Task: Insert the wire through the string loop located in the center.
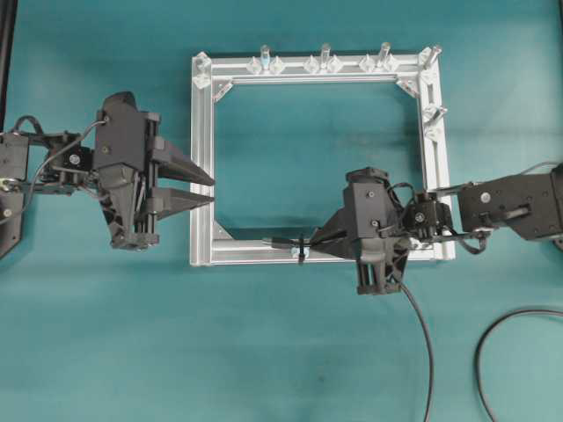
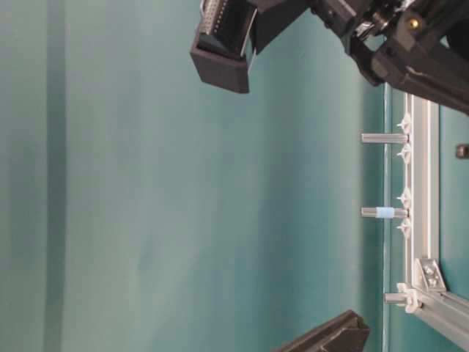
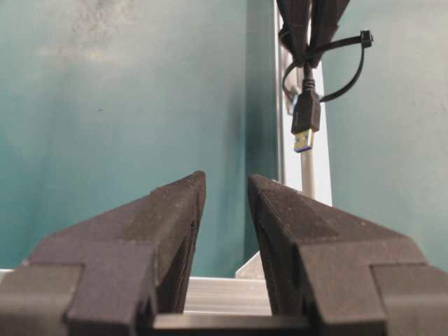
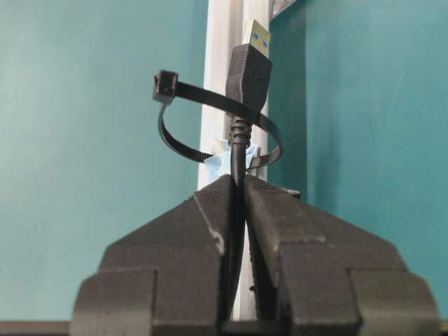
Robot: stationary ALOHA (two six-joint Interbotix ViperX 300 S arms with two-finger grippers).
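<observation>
Long thin black cable ending in a small metal plug (image 4: 248,66) clamped just behind its strain relief between the closed jaws of the right gripper (image 4: 240,185), with the plug tip already carried through the thin black plastic tie loop (image 4: 210,126) strapped upright around the near bar of the silver aluminium square frame (image 1: 198,158). In the right wrist view, plug body seen crossing the loop band, tip well past it; in the left wrist view, plug (image 3: 305,119) pointing toward the camera with the loop (image 3: 343,66) behind its neck. Judged mostly done: tip threaded, remaining length of cable yet to be drawn through, probably by a handover. Left gripper (image 3: 224,210) parted and holding nothing, waiting by the left side of the frame, apart from the plug. Hard to make out from overhead: loop (image 1: 301,249) tiny and plug tip little more than a dark line along the bar. Table-level view of no use for either, showing only arm parts and upright pegs. Cable's far end cut off at the picture edge.
</observation>
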